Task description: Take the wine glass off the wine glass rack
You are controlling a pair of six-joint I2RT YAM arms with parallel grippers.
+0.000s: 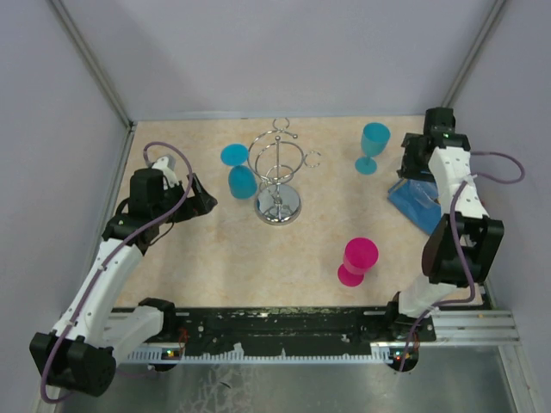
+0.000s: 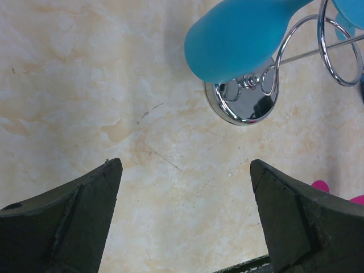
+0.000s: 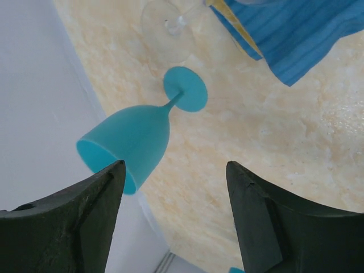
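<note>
Teal wine glass (image 1: 242, 181) hangs upside down on the left side of the chrome wine glass rack (image 1: 280, 205), seemingly hooked by its stem. Left gripper (image 2: 186, 165), jaws wide and empty, should clasp the bowl, then slide it out along the loop. Right gripper (image 3: 175, 165) also gapes, empty.

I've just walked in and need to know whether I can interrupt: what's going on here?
The left robot arm is working on taking a blue wine glass off the chrome wine glass rack. The glass hangs upside down on the rack, untouched. The left gripper is open and empty, facing it. The right gripper, also open, points at a teal glass standing on the table.
</note>
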